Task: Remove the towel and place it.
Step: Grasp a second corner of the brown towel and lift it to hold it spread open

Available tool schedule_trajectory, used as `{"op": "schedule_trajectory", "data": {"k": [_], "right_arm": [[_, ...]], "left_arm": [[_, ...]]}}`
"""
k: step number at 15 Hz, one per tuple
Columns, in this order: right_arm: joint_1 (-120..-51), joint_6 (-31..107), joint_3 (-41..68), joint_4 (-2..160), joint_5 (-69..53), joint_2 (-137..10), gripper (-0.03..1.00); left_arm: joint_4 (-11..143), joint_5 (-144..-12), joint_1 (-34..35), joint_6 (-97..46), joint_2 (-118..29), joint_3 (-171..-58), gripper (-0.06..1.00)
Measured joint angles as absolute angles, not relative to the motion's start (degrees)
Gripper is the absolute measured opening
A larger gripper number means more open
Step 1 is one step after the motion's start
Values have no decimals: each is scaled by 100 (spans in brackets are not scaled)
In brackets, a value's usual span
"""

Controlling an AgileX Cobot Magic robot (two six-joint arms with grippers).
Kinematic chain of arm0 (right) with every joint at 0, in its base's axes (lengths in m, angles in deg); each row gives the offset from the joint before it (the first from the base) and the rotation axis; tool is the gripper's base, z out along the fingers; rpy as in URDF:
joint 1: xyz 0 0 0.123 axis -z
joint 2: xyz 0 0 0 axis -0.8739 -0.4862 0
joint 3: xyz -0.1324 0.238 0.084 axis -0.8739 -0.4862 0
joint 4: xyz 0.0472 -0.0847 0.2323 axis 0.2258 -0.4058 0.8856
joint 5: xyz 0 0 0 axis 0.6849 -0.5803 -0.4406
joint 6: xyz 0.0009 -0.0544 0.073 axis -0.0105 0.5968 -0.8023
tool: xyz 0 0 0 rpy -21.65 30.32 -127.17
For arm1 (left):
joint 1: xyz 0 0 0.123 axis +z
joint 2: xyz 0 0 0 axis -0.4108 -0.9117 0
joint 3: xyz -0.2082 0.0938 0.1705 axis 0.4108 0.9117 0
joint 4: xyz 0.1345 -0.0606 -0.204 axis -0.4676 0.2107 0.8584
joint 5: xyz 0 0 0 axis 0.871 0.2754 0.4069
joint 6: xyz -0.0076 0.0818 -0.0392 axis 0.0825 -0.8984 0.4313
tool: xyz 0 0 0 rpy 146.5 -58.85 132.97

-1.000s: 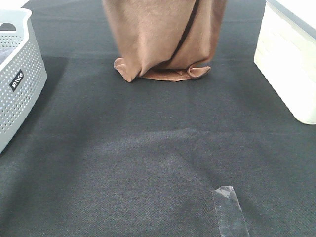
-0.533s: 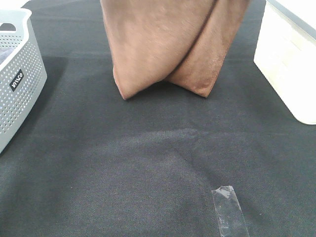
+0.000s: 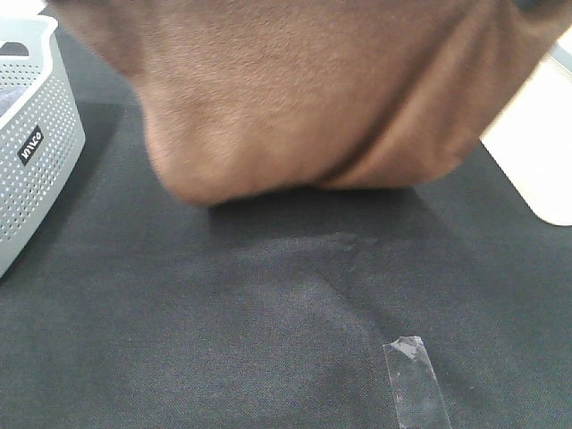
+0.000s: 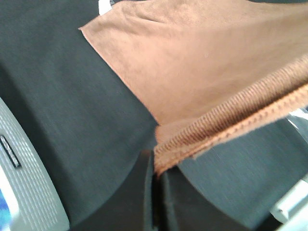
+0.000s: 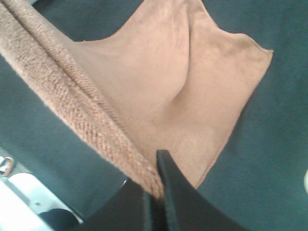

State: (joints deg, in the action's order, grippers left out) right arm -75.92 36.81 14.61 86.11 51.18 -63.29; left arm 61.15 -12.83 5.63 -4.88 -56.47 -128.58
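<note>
Both grippers are clamped on the towel, and only the wrist views show it. The left gripper (image 4: 155, 162) has its dark fingers pressed together on a stitched, ribbed edge of the towel (image 4: 202, 72), with the cloth spreading away from it over the black table cover (image 4: 72, 96). The right gripper (image 5: 156, 188) pinches another thick rolled edge in the same way; beyond it the towel (image 5: 192, 96) hangs in a broad sheet with one soft crease and a stitched corner.

From the high camera neither gripper shows. There the towel (image 3: 304, 98) is a blurred brown mass filling the upper part of the frame, sagging in a rounded belly above the black table cover (image 3: 223, 313), with a shadow just under its lowest fold; whether that fold touches the cover cannot be told. That view shows the white bin (image 3: 541, 170) at the right, partly hidden by the cloth, and a strip of clear tape (image 3: 416, 384) in the foreground. The perforated grey basket (image 3: 36, 134) stands at the left, clear of the towel, and its wall (image 4: 24, 183) also shows in the left wrist view.
</note>
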Motion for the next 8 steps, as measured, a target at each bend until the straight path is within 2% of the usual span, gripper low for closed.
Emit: {"op": "schedule_trajectory", "data": {"k": [4, 8], "right_arm": [[-7604, 3412, 642, 8966, 5101, -5561, 0], [-7638, 3274, -275, 9384, 5055, -4742, 0]], "left_arm": [[6195, -1386, 546, -522, -4570, -11511, 0], [6292, -1443, 546, -557, -3952, -10640, 0]]}}
